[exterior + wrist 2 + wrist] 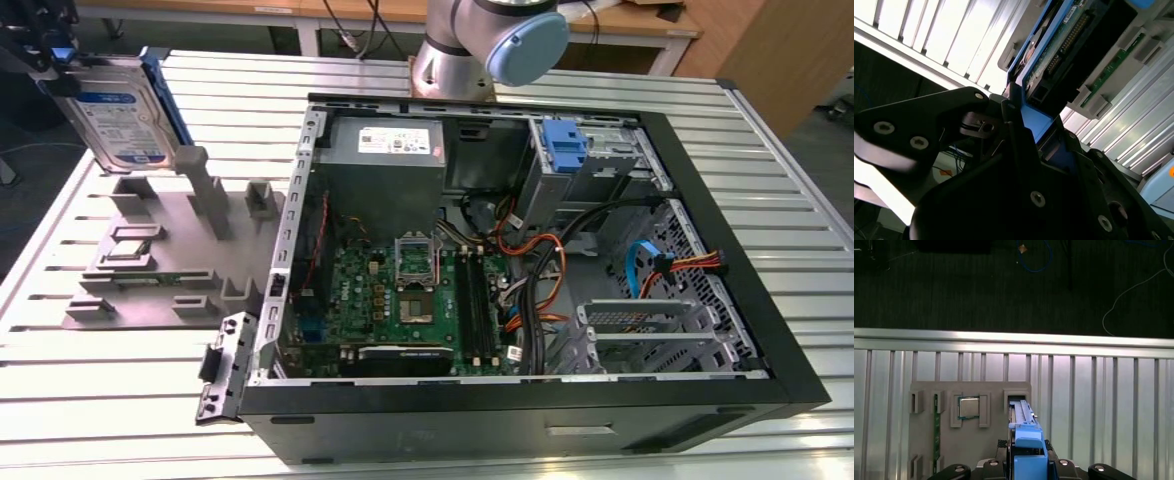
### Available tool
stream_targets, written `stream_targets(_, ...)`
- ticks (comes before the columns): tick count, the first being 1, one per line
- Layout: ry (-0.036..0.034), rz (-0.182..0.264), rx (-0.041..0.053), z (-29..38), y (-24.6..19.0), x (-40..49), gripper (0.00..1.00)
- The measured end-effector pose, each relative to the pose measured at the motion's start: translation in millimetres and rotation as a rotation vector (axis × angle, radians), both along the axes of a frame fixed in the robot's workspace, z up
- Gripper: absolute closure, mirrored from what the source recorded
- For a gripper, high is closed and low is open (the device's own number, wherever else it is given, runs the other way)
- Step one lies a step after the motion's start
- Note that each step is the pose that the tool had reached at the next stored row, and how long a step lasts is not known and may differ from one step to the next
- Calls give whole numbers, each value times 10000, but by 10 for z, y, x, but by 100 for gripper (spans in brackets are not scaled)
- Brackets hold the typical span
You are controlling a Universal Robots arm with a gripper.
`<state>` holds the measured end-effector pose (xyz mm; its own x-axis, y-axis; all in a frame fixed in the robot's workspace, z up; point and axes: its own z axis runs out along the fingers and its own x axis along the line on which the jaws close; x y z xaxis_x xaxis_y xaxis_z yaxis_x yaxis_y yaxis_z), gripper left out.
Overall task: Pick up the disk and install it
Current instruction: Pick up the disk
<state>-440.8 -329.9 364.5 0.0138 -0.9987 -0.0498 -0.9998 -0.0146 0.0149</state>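
The black hand (54, 68) is clamped on the flat silver-grey, blue-railed hard drive (123, 115), which hangs upright just beneath it over the slatted counter's (107, 400) corner at the exterior view's left.

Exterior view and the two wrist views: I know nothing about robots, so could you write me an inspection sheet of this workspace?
Surface: slatted metal table, open computer case on it.
Job's things: the disk upright over the grey fixture, outside the case.
Clutter: chip and green memory stick in the fixture.
Gripper: shut on the disk.
Cables: orange, blue and black bundles inside the case.
Surroundings: wooden benches behind the arm.
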Motion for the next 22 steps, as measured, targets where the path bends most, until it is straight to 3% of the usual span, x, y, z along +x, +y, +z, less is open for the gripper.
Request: stream_targets(22,-2,0,1,92,0,0,64)
